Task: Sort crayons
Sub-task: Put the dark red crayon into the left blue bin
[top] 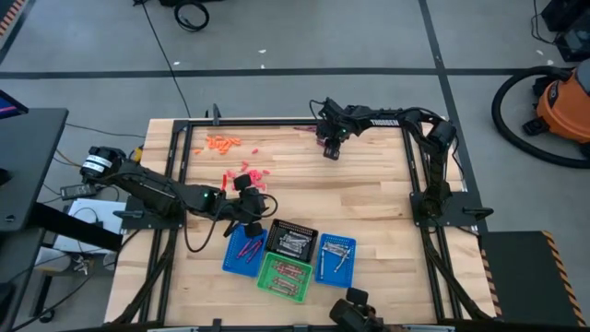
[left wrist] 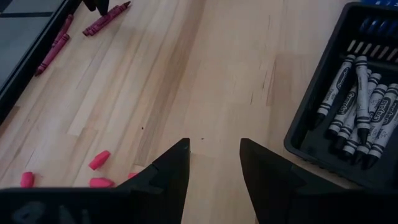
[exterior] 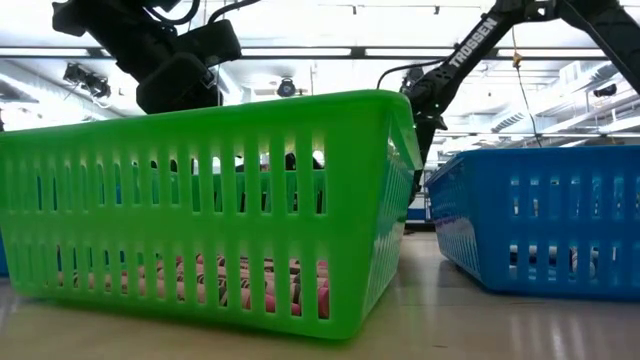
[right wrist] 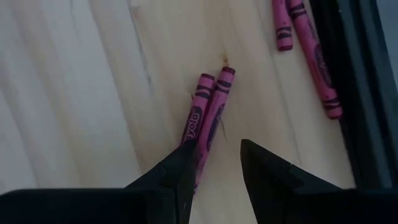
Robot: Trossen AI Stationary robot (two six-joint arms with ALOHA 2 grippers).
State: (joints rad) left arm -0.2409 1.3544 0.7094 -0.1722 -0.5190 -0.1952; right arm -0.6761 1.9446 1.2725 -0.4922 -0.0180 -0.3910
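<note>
- Lying side by side on the pale wooden tabletop (right wrist: pixel 74 93), two magenta paper-wrapped crayons (right wrist: pixel 208 112) touch along their length just ahead of the right pincer (right wrist: pixel 214 162), whose fingers stand released with nothing between them; two more magenta crayons (right wrist: pixel 308 50) lie near the dark frame rail (right wrist: pixel 351 93).
- Scattered on the planks in the high view, a loose cluster of orange crayon pieces (top: pixel 222 142) sits toward the far left, and short red-pink stubs (top: pixel 247 175) lie nearer the middle.
- Hovering beside those stubs, the left pincer (left wrist: pixel 214 163) is released and empty above bare wood, with pink stubs (left wrist: pixel 99 160) just beside one finger.
- Holding a heap of white-and-black wrapped crayons (left wrist: pixel 360 106), the black plastic mesh basket (left wrist: pixel 298 140) stands near the left pincer.
- Grouped at the near edge, four baskets sit close together: a blue mesh basket at the left (top: pixel 230 263) with a few red crayons in it, the black one, a green mesh basket (top: pixel 265 279) with pinkish-red sticks on its floor, and a second blue mesh basket (top: pixel 322 267) with greyish sticks.
- Seen level in the low view, the green basket shows reddish crayons (exterior: pixel 270 285) through its slots.
</note>
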